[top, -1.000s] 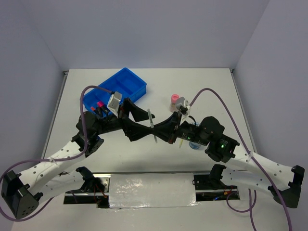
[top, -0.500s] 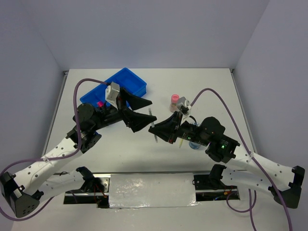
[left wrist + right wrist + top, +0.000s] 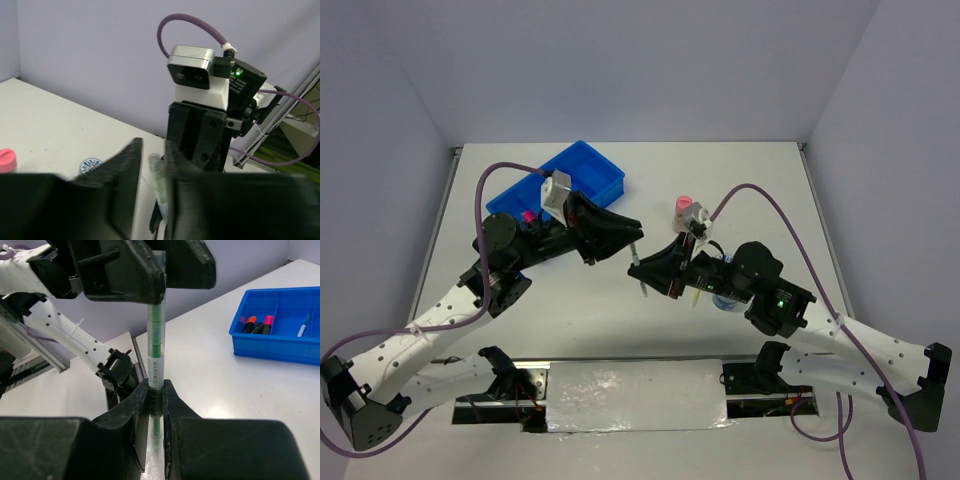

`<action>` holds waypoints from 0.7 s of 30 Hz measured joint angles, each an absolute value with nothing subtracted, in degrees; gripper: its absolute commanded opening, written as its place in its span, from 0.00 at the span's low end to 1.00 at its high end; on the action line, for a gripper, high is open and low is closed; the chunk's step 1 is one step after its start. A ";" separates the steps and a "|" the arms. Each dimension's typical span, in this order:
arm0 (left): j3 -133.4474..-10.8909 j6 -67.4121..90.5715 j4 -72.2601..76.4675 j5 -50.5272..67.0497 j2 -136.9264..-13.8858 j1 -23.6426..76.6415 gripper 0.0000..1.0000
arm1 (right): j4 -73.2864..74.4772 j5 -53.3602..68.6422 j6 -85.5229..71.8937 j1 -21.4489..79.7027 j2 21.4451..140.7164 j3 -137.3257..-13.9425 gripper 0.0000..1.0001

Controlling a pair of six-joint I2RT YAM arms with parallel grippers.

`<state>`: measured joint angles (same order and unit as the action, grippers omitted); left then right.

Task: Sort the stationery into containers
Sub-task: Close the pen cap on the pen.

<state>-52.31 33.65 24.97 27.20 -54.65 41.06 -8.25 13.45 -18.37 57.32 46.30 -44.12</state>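
Observation:
A clear pen with green ink stands upright in the air between my two grippers. My right gripper is shut on its lower part. My left gripper reaches around the pen's top end, jaws drawn in close, with a thin strip of table still showing between one finger and the barrel. From above, the pen sits mid-table where the left gripper and right gripper meet. The blue tray lies far left and holds highlighters and a thin pen.
A pink-capped bottle stands right of centre, behind the right arm. A blue-white disc lies on the table near it. The disc and a thin yellow pen peek out under the right arm.
My left arm rose a little to the pen's top, and its jaws went from wide open to narrow around it. The right gripper held the pen and shifted slightly.

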 measured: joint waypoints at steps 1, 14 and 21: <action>-52.31 33.80 25.15 27.70 -54.78 41.17 0.27 | -7.92 12.99 -18.31 57.30 46.33 -44.12 0.00; -49.98 38.50 33.80 26.55 -55.27 39.99 0.00 | -0.49 8.80 -12.45 57.39 52.45 -53.69 0.00; -46.50 40.49 38.65 20.88 -54.70 40.47 0.00 | 2.04 8.78 -7.64 57.39 57.82 -59.18 0.00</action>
